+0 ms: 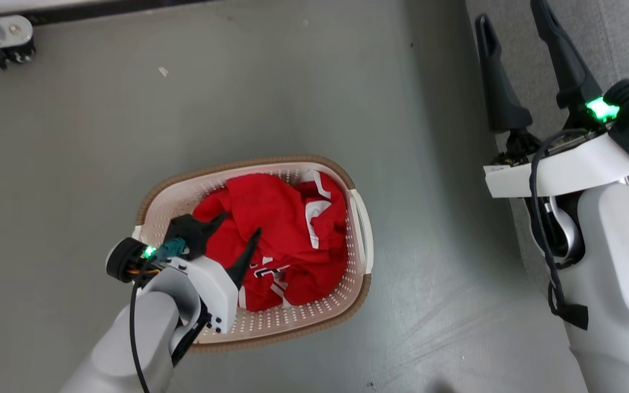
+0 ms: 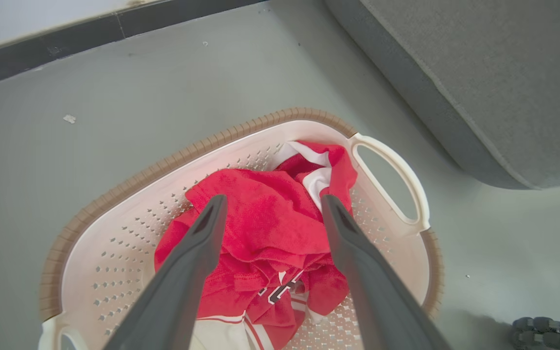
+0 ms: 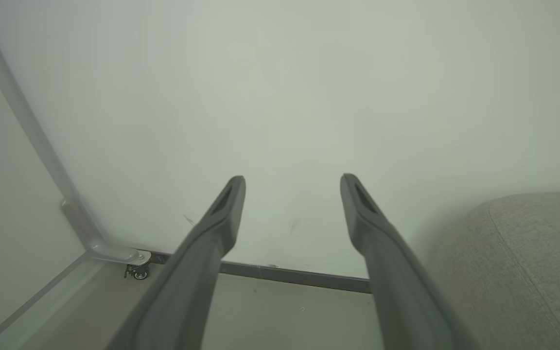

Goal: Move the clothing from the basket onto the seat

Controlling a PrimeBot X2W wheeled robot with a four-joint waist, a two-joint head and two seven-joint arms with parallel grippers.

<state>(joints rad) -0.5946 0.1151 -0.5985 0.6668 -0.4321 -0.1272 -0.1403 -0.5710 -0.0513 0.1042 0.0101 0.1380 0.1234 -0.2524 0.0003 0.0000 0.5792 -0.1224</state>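
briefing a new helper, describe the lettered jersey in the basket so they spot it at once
On the floor beside the large grey seat stands a cream perforated basket with a brown rim, holding red clothing. The jersey lies at the heap's end nearer the robot, partly under plainer red fabric. It alone shows dark, white-edged lettering.

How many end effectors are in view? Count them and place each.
2. The left end effector is open above the clothing in the basket; the right end effector is open beside the seat. None seems hidden.
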